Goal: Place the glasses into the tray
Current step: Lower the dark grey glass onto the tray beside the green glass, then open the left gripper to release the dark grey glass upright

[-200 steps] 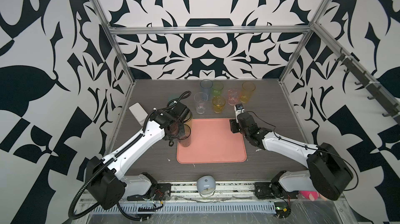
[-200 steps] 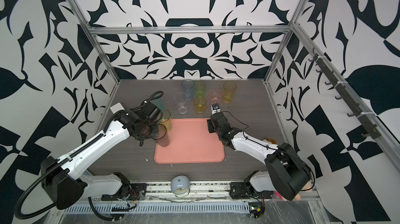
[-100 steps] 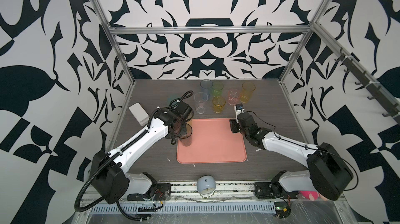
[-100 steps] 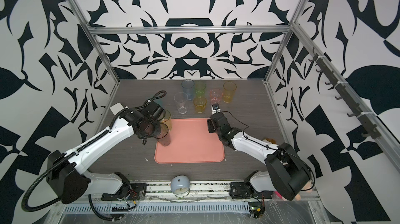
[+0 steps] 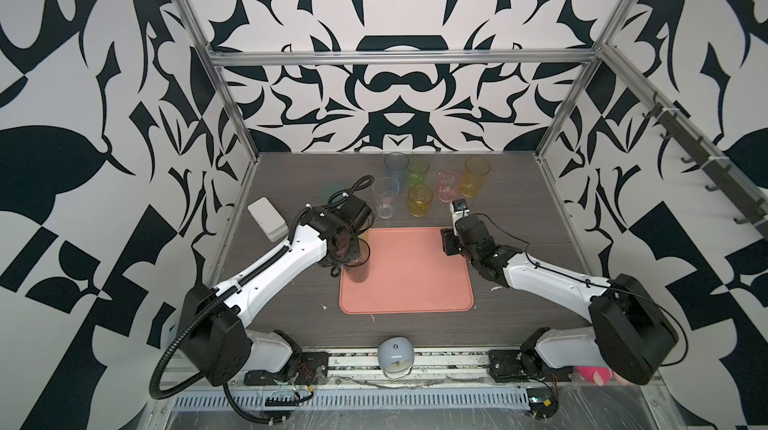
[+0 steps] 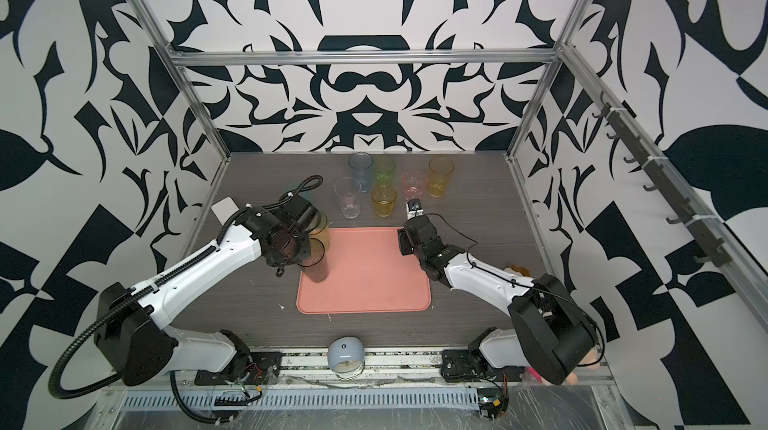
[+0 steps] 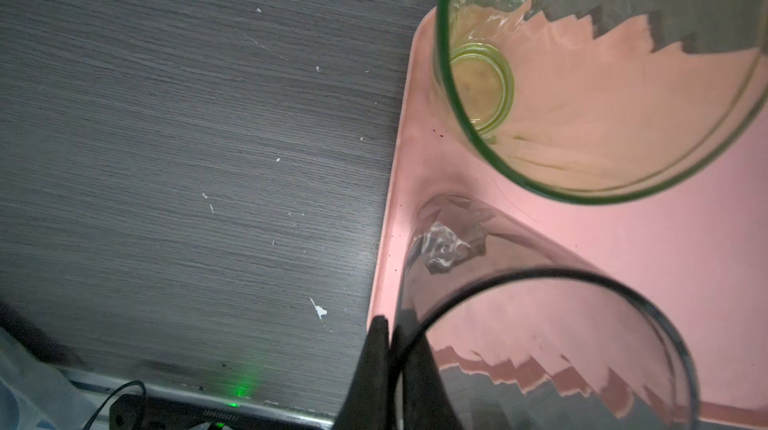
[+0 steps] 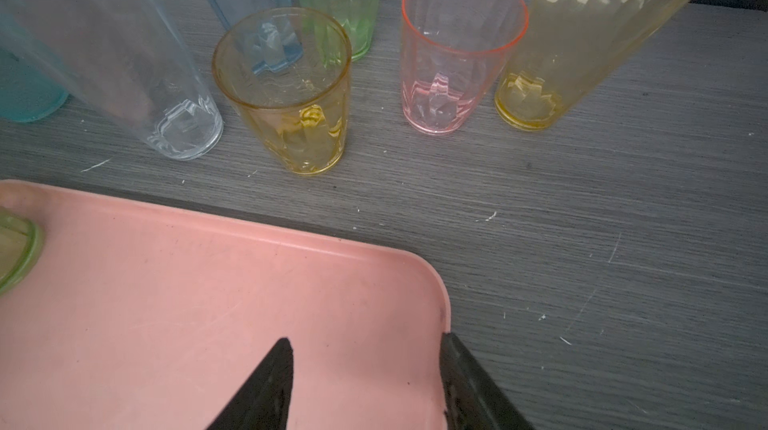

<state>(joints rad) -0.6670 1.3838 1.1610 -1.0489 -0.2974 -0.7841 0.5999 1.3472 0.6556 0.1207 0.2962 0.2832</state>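
**Top views.** The left jaws are clamped on the rim of the smoky grey tumbler (image 5: 358,270). It stands upright at the left edge of the tray (image 5: 411,278). A rim pinch probably keeps the arm above neighbouring glass and leaves the base free to seat. A yellow-green tumbler (image 6: 321,233) occupies the far left corner, just beside it. Filling from a corner probably saves room. The other tumblers (image 5: 419,199) stand grouped on the surface (image 5: 511,203) beyond the tray.

**Left wrist view.** One finger sits inside the smoky wall (image 7: 457,249) and one outside, pressed together on it. The base lies near the tray rim (image 7: 384,240); contact with the floor cannot be confirmed.

**Right wrist view.** The right jaws stand apart and empty over the tray's far right corner (image 8: 415,274). They face the short yellow tumbler (image 8: 286,91) and the pink tumbler (image 8: 453,53), apparently staged for a pick.
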